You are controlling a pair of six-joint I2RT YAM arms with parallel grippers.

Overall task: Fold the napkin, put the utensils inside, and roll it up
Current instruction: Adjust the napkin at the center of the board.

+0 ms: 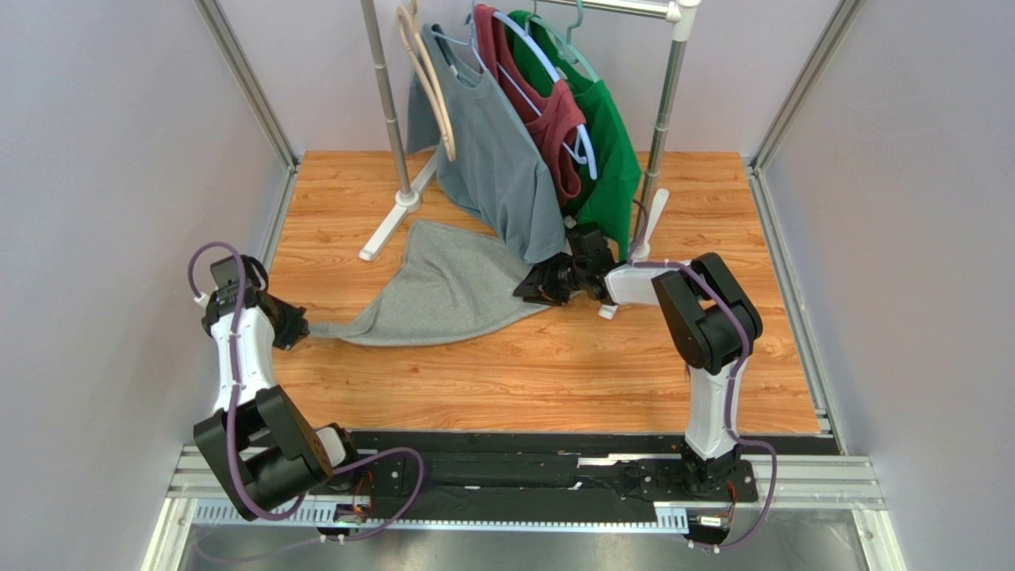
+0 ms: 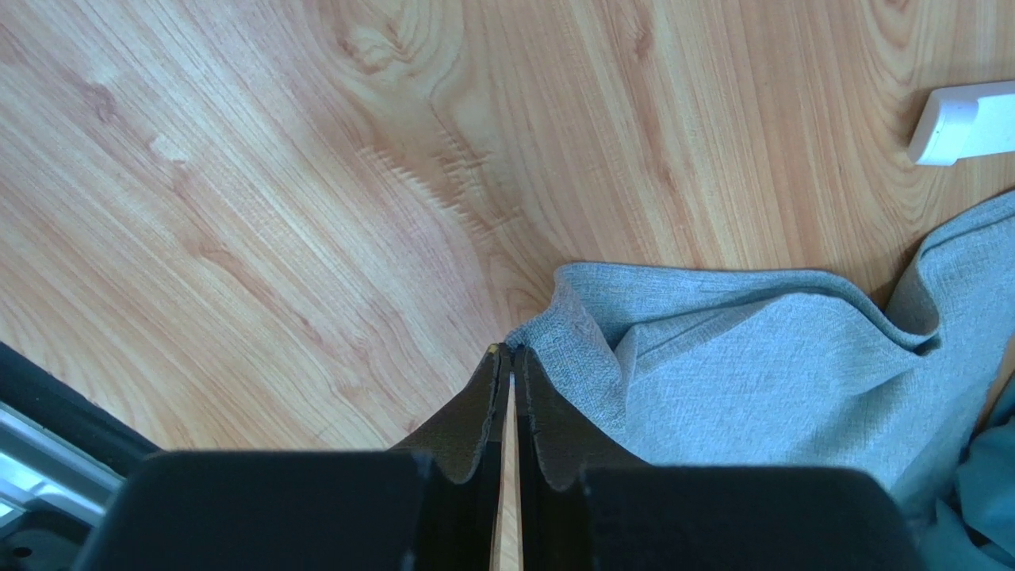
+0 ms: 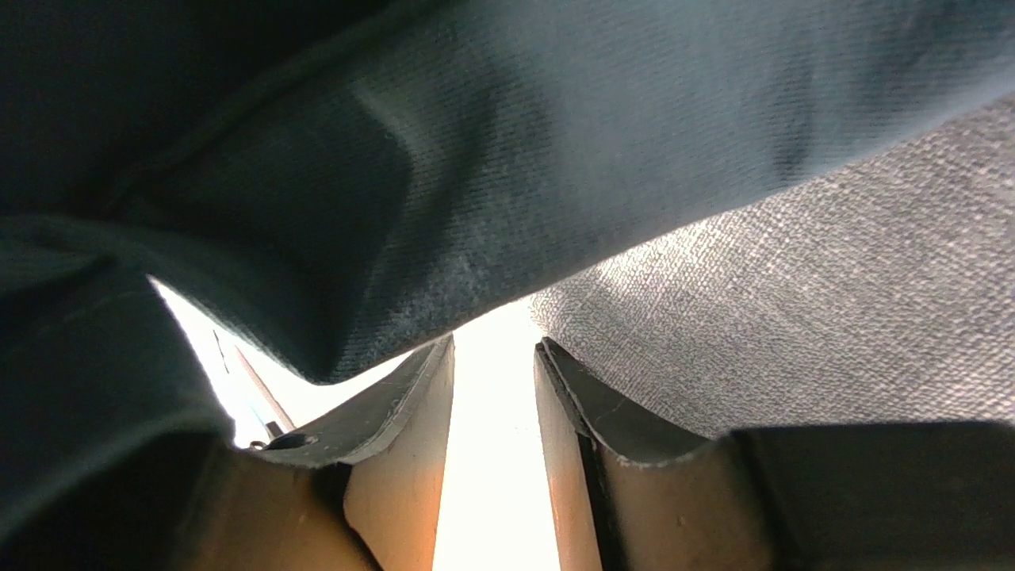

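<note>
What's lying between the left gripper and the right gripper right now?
The grey napkin, spread on the wooden table from the left gripper to the right gripper; the top view shows it.

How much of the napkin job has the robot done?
Barely started. The napkin lies rumpled, not neatly folded, on the table. The left gripper and right gripper sit at opposite corners. Folding, adding the fork and rolling are left; no fork shows.

A wood-grain worktop (image 1: 536, 381) is carrying a grey napkin (image 1: 441, 292), which is lying rumpled and spread out left of centre; the white feet (image 1: 390, 226) of a clothes rack are standing on the boards just behind the cloth.
</note>
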